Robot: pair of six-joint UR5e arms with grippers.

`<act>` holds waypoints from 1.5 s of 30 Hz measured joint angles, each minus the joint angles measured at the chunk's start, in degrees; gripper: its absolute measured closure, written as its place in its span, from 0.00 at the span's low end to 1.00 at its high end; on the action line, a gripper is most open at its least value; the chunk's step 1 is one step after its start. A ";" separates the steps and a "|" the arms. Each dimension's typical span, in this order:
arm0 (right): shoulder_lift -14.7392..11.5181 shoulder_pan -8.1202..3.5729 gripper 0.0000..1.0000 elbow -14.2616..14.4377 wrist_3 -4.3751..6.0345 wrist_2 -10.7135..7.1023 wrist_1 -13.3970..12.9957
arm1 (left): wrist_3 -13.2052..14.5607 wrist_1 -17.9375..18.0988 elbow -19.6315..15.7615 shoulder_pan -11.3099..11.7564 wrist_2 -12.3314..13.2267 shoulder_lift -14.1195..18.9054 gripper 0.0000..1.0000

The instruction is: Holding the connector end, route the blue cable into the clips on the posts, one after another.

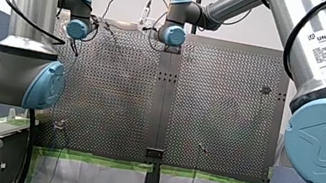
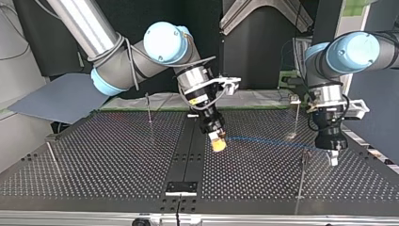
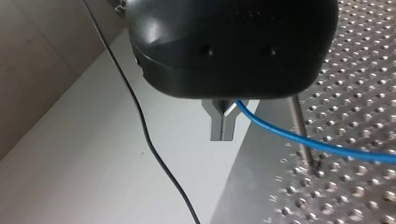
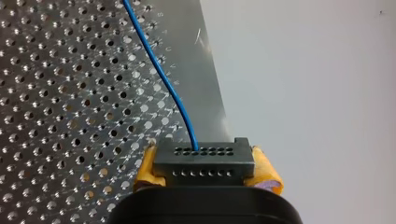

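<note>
Blue cable (image 4: pixel 163 79) seems light and limp (kink-prone); its rigid connector (image 4: pixel 203 161), the surer hold, sits clamped in my right gripper (image 4: pixel 206 171); my left gripper (image 3: pixel 224 123) pinches it between its fingers.

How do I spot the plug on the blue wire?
Find the perforated metal table, then my right arm's claw with yellow pads near its middle. Pinched there is a dark grey block with two rows of tiny holes, the only thing the thin blue cable plugs into.
</note>
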 joint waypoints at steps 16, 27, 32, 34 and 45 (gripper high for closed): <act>0.23 -0.37 1.00 -0.29 0.08 -0.59 0.00 | -1.03 0.25 0.73 1.01 1.91 -2.71 1.00; 0.38 -0.97 1.00 -0.31 0.15 -0.67 -0.08 | -3.16 2.85 0.73 2.11 3.96 -3.27 1.00; 0.46 -1.15 1.00 -0.33 0.16 -1.07 -0.26 | -4.60 3.76 0.73 2.88 4.99 -3.17 1.00; 0.50 -1.21 1.00 -0.36 0.16 -1.25 -0.58 | -5.23 4.24 0.73 3.15 5.44 -3.13 1.00; 0.66 -1.24 1.00 -1.75 0.29 -2.41 -0.93 | -8.46 6.66 1.48 3.97 7.51 -3.11 1.00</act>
